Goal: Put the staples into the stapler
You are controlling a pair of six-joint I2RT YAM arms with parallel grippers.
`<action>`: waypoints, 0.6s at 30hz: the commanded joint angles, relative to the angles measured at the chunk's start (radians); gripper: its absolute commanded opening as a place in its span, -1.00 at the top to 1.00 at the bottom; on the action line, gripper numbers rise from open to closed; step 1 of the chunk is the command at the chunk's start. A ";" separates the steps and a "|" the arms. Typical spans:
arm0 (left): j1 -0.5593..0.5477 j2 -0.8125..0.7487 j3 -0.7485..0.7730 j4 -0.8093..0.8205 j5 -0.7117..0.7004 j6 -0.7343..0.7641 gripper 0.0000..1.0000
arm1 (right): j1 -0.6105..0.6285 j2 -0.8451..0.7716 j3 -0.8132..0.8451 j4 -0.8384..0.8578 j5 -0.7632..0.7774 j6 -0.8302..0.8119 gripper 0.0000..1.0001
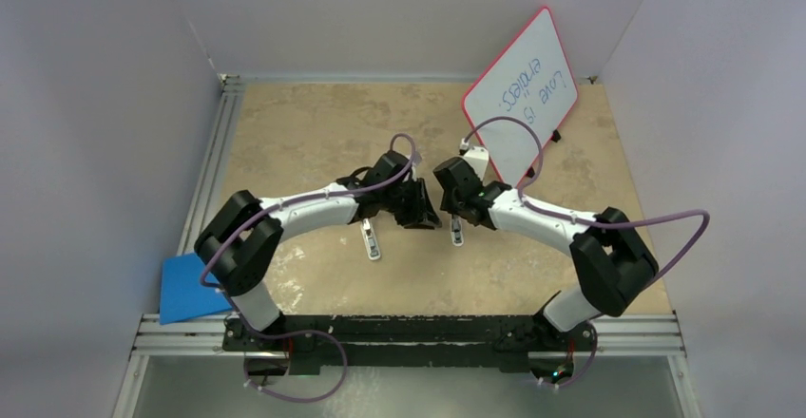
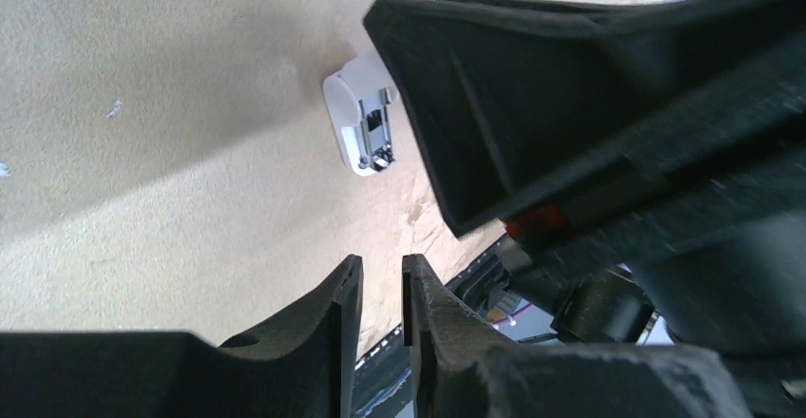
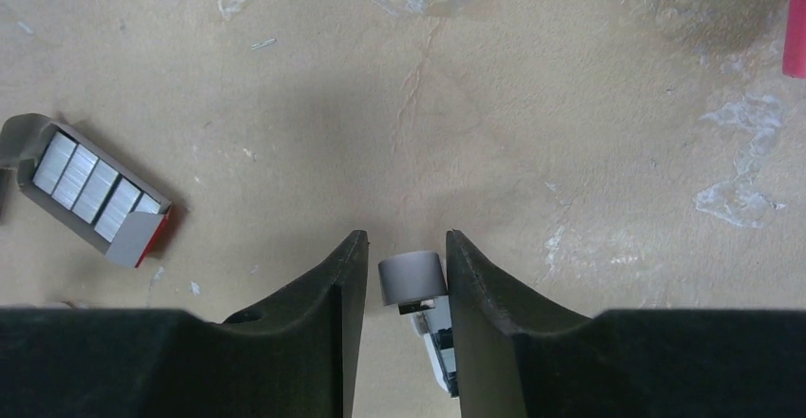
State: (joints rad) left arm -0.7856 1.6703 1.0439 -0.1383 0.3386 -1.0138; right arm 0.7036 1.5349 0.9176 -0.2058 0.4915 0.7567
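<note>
The staples (image 3: 90, 193) are grey strips in a grey tray with a red sleeve end. They lie on the table to the left in the right wrist view and are hidden in the top view. The longer white bar, the stapler (image 1: 371, 243), lies below the left gripper (image 1: 423, 217). A shorter white piece (image 1: 458, 233) lies under the right gripper (image 1: 454, 211). In the right wrist view that gripper (image 3: 404, 237) is open, its fingers either side of the piece's rounded end (image 3: 411, 280). The left gripper (image 2: 382, 261) is nearly shut with nothing in it. The white piece (image 2: 356, 123) shows beyond it.
A red-framed whiteboard (image 1: 521, 95) stands at the back right. A blue sheet (image 1: 190, 290) lies at the near left edge. Grey walls close in the table on three sides. The black base rail (image 1: 409, 328) runs along the near edge.
</note>
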 commanded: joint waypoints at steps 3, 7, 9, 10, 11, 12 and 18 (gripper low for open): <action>-0.001 0.094 0.006 0.106 0.056 -0.042 0.58 | -0.006 -0.027 -0.030 0.003 -0.010 0.019 0.29; -0.006 0.170 0.043 0.119 0.070 -0.042 0.55 | -0.007 -0.031 -0.039 0.006 -0.018 0.026 0.38; -0.010 0.203 0.048 0.140 0.073 -0.051 0.54 | -0.006 -0.036 -0.044 0.007 -0.023 0.035 0.41; -0.012 0.221 0.051 0.160 0.081 -0.058 0.54 | -0.007 -0.039 -0.047 0.008 -0.026 0.038 0.42; -0.012 0.236 0.053 0.171 0.089 -0.063 0.57 | -0.007 -0.041 -0.050 0.008 -0.028 0.040 0.43; -0.012 0.253 0.056 0.180 0.093 -0.068 0.64 | -0.007 -0.044 -0.052 0.008 -0.030 0.041 0.43; -0.014 0.285 0.055 0.242 0.124 -0.073 0.66 | -0.006 -0.056 -0.053 0.005 -0.041 0.042 0.47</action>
State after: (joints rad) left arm -0.7937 1.9480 1.0622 0.0071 0.4171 -1.0672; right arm 0.6983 1.5085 0.8711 -0.1955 0.4709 0.7780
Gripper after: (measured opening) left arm 0.168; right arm 0.317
